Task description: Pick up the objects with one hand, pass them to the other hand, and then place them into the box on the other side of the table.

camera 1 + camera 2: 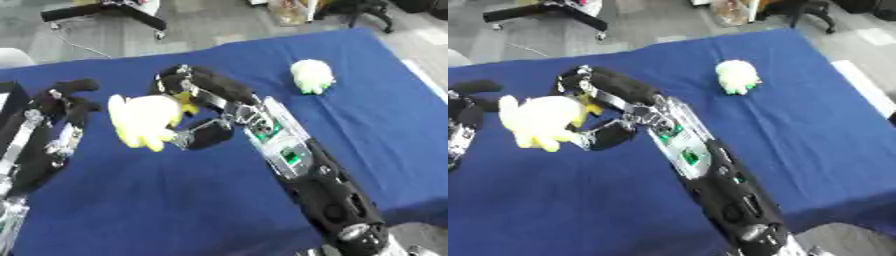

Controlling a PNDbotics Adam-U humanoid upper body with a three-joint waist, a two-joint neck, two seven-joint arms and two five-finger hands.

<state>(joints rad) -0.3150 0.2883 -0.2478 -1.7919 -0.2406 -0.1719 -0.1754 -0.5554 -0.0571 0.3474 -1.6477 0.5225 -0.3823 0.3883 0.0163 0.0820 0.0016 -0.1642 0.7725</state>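
Observation:
My right hand (206, 112) reaches across the blue table (367, 125) to its left-middle and is shut on a pale yellow plush toy (144, 120), fingers above and thumb below it. My left hand (66, 105) stands just left of the toy with its fingers spread open, a small gap between them. A second pale plush toy with green marks (311, 75) lies on the table at the far right. A black box shows in part at the far left edge of the left eye view.
The table's right edge (424, 80) drops to a grey floor. A black chair base (105, 12) stands on the floor beyond the far edge. A dark object (9, 90) sits at the far left of the table.

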